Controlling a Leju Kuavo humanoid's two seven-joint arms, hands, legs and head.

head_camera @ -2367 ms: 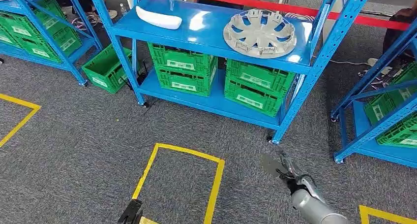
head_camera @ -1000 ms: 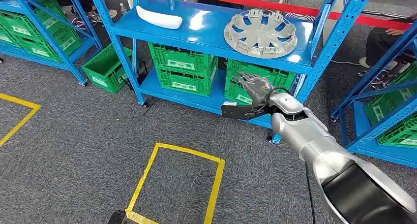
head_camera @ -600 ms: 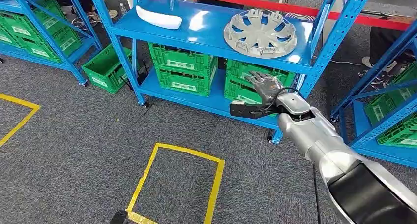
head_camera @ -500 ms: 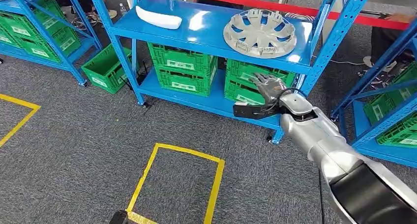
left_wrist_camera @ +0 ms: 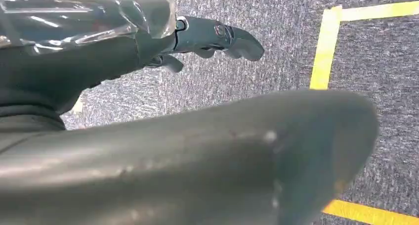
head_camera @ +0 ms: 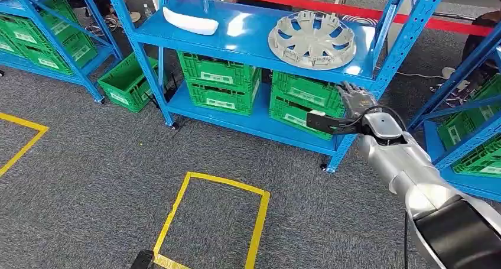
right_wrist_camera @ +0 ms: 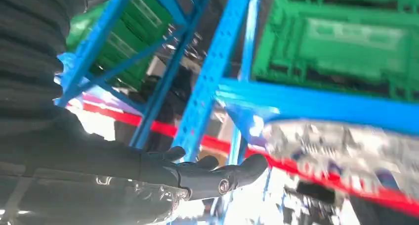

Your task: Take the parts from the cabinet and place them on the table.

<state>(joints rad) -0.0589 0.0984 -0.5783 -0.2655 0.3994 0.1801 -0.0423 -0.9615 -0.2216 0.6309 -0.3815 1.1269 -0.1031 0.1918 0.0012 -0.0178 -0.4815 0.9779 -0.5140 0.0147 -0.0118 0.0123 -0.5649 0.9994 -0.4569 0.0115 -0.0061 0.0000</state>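
Head view high, facing blue rack (head_camera: 254, 41), wrist views close behind hands

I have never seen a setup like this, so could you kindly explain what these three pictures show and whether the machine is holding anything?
This is a two-legged humanoid robot with silver arms and many-fingered hands. The wide picture comes from a camera high on its body, looking forward and down. Its right hand is raised with fingers spread in front of the blue metal shelf rack and holds nothing. On the rack's top shelf lie a round grey plastic wheel cover and a long white curved part; green plastic crates fill the shelf below. Yellow tape marks squares on the grey carpet.

The other two pictures come from cameras at the wrists and are turned. The left wrist view shows the left hand empty over the carpet. The right wrist view looks past the right hand at the rack and the blurred wheel cover.
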